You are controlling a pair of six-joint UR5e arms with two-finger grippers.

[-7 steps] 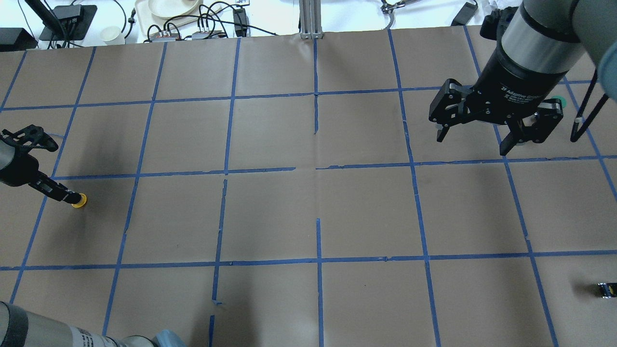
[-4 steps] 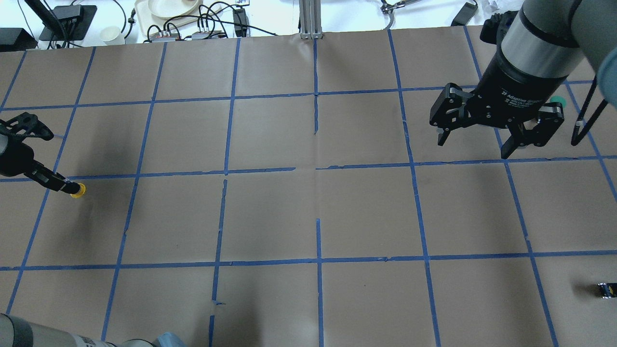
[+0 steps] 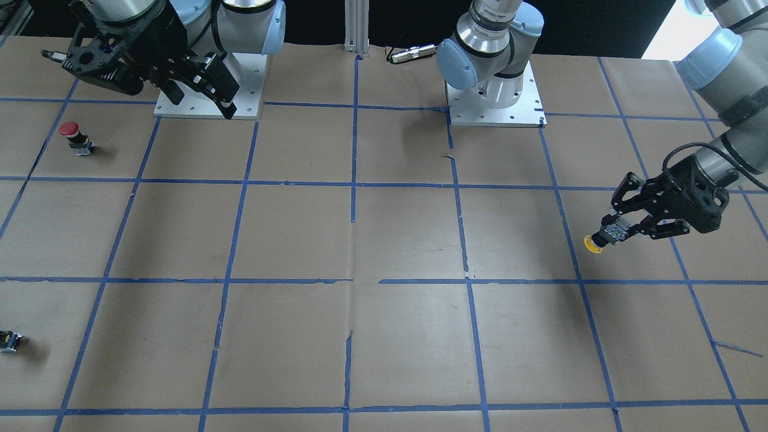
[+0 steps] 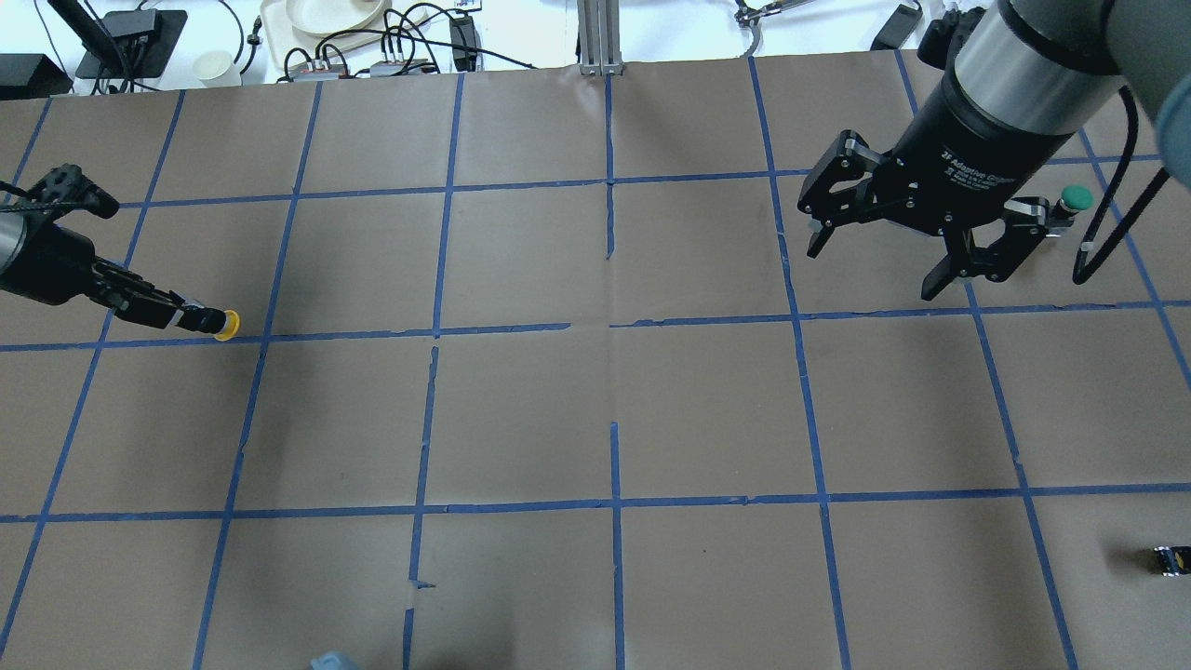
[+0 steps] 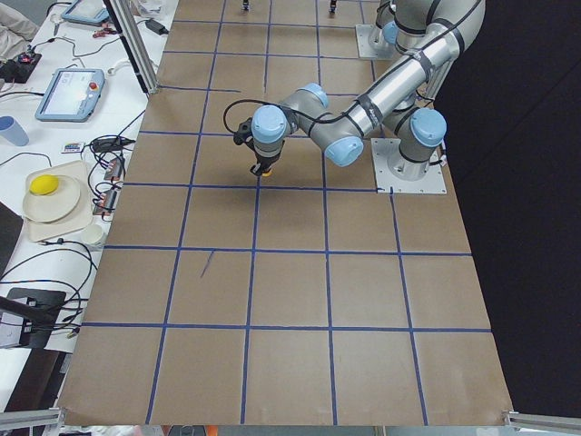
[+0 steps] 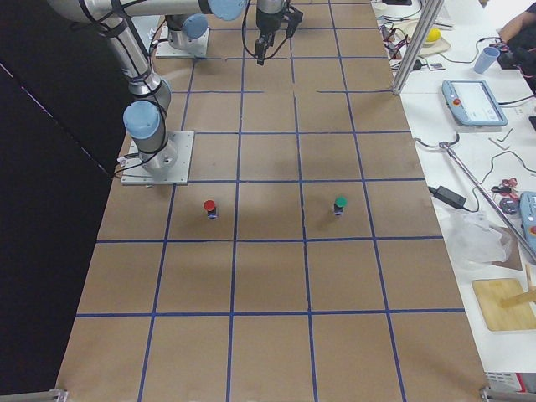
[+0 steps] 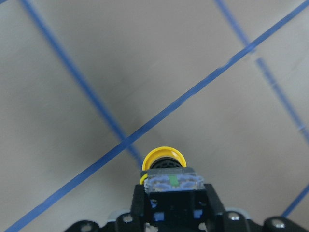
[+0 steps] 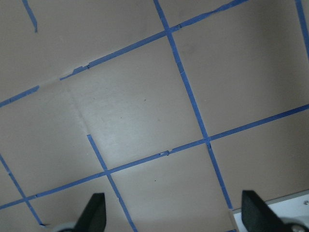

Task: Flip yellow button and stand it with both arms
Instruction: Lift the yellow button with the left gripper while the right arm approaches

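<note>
1. Left end effector [image 4: 191,319]: located at the left edge of the overhead view. The fingers are narrowed onto the dark body of the yellow button [image 4: 226,324] and grip it. The button lies roughly horizontal, with its cap pointing away from the end effector toward the centre of the surface [image 4: 521,409]. In the left wrist view the cap sits over a crossing of the blue tape lines [image 4: 614,326]. There is no contact between the cap and the surface.

2. Centre: brown paper divided into squares by the tape grid.

3. Right end effector [image 4: 873,272]: located over the far right part of the surface, above it and not in contact. The fingers are spread wide, with nothing between them. The right wrist view confirms this: both fingertips are at opposite lower corners, with only paper and tape in between.

4. Green button [image 4: 1077,196]: standing upright, just beside the right end effector as seen from overhead.

5. Red button [image 3: 72,130]: standing upright, well apart from the green one.

6. Small black-and-yellow block [image 4: 1170,558]: the base of the red button, at the right edge of the overhead view.
</note>
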